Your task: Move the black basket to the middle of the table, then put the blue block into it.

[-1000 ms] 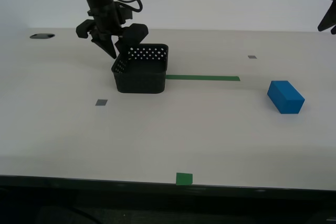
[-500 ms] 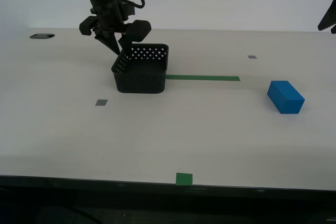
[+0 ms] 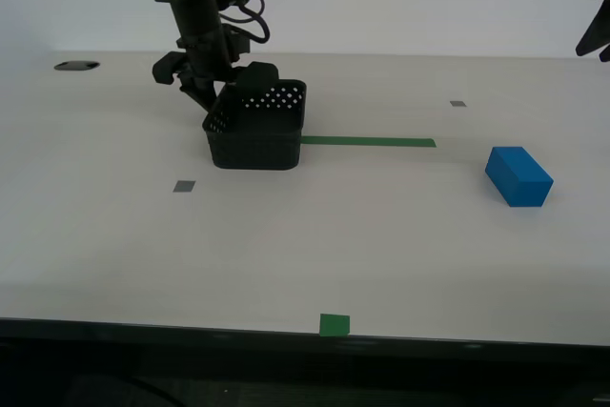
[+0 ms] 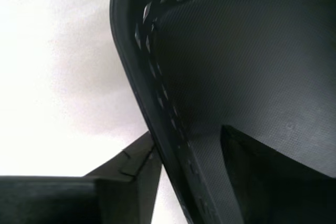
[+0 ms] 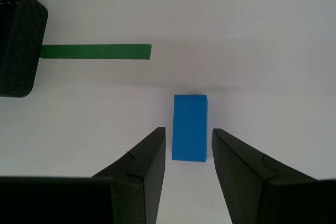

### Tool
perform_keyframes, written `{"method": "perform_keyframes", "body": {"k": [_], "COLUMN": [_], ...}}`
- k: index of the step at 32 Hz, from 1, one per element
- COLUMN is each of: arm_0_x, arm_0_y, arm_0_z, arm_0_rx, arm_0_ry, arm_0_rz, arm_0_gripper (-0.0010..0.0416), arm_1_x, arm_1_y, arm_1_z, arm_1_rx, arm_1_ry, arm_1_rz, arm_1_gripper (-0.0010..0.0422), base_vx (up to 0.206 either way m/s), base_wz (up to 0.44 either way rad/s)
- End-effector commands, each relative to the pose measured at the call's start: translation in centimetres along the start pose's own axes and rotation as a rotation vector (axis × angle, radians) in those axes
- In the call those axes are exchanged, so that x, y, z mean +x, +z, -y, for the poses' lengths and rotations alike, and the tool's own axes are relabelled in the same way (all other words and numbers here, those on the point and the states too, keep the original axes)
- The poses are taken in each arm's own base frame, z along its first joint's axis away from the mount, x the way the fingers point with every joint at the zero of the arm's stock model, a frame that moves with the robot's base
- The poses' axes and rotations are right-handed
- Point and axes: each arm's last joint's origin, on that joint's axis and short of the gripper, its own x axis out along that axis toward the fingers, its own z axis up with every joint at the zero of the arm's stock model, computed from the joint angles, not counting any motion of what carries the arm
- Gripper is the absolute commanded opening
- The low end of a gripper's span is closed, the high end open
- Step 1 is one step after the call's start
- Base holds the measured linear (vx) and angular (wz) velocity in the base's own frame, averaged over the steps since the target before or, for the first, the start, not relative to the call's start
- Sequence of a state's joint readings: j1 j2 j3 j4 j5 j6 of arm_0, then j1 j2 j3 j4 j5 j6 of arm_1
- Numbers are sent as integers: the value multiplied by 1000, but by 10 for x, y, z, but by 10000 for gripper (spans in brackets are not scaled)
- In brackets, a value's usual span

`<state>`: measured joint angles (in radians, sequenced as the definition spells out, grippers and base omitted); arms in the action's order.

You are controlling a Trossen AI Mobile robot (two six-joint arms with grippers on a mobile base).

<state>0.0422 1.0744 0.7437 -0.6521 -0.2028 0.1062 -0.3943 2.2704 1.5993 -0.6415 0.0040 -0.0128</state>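
The black basket (image 3: pixel 255 131) stands on the table (image 3: pixel 381 235), left of centre in the exterior view. My second gripper (image 3: pixel 222 92) comes down on its far corner at the exterior view's left. One finger (image 4: pixel 136 166) is outside the perforated wall (image 4: pixel 157 93) and the other is inside, closing on it. The blue block (image 3: pixel 518 175) lies flat toward the exterior view's right. My first gripper (image 5: pixel 188 132) hangs open well above the blue block (image 5: pixel 189 127), fingers either side of it in that view. Part of my first arm (image 3: pixel 596 11) shows at the exterior view's upper right edge.
A green tape strip (image 3: pixel 367 142) runs from the basket toward the exterior view's right. Grey tape squares (image 3: pixel 184 186) (image 3: pixel 458 103) and a green square (image 3: pixel 334 324) near the dark front edge mark the table. A dark oval hole (image 3: pixel 76 66) sits at the far left of the exterior view.
My second gripper has dropped lower and turned more upright, and its spread fingers are closing on the basket's corner wall. The basket, the blue block and the first arm stay put.
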Motion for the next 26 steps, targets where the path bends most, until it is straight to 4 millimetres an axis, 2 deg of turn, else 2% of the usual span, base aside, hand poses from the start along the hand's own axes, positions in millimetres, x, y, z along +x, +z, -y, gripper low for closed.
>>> {"method": "perform_keyframes", "body": {"k": [1,2,7,10,13,14,15,16,20,22,26], "arm_0_x": [0,0,0,0,0,0,0,0,1,1,1], "arm_0_y": [0,0,0,0,0,0,0,0,-2,-2,-5], "arm_0_z": [0,0,0,0,0,0,0,-1,-1,-1,0], "arm_0_rx": [2,2,6,6,7,6,6,6,6,7,11], "arm_0_ry": [3,3,3,3,3,3,3,4,4,3,0], "arm_0_rz": [-2,-1,-1,-1,-1,-1,-1,-2,-11,-15,-46], "arm_0_gripper": [121,121,121,121,121,122,121,121,121,121,121], "arm_1_x": [0,0,0,0,-1,-3,-3,-7,-24,-25,-2], "arm_1_y": [0,0,2,4,4,5,5,7,21,32,61], "arm_1_z": [0,0,2,11,27,43,50,72,106,114,122], "arm_1_rx": [0,8,7,13,42,74,88,128,174,183,195], "arm_1_ry": [0,0,-6,-22,-33,-44,-48,-64,-98,-102,-85], "arm_1_rz": [0,2,21,36,48,56,61,94,179,186,76], "arm_1_gripper": [55,0,-1,-1,-1,-1,-1,-1,-1,-1,-1], "base_vx": [0,0,0,0,0,0,0,0,0,0,0], "base_wz": [0,0,0,0,0,0,0,0,0,0,0]}}
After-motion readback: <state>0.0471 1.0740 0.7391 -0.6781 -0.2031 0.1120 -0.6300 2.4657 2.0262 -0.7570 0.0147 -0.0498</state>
